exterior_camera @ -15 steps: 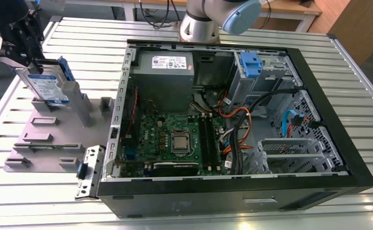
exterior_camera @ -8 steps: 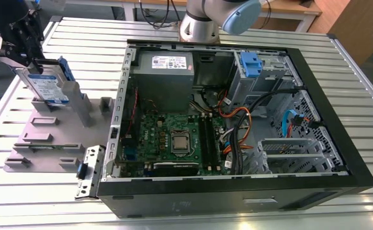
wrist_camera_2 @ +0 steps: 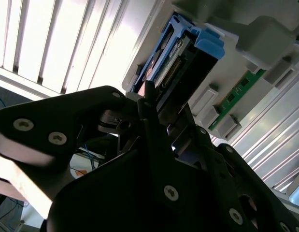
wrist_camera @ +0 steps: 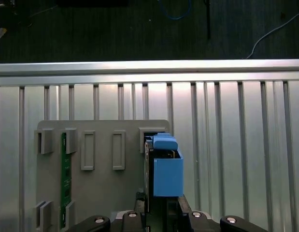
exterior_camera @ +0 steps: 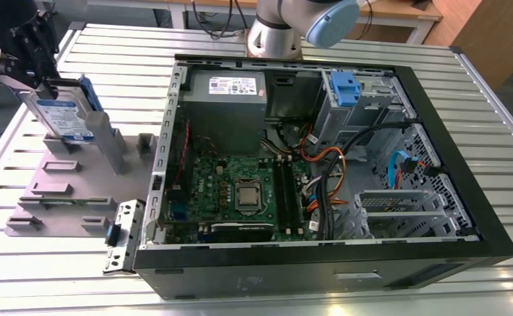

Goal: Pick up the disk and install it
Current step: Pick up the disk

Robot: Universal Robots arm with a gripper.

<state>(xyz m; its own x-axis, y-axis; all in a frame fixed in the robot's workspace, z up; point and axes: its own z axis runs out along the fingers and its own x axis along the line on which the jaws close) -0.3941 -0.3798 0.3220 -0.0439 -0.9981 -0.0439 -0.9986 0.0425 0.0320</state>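
Ribbed metal tabletop (exterior_camera: 124,46) is seen bearing an open computer case (exterior_camera: 282,276) and, at the exterior view's left, a grey holder (exterior_camera: 63,191). The disk (exterior_camera: 63,117) stands on edge in a slot of that holder, slightly tilted, and the pincer (exterior_camera: 38,84) appears closed on its upper end. A straight pull along the slot is judged best, with the grip kept firm so that the blue carrier (wrist_camera: 167,174) is not snagged on the slot walls.

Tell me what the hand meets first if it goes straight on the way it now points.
The disk: it stands on edge in the grey holder, right in front of the hand, which looks to be at its upper edge. Beyond it would come the holder's base; depth is unclear.
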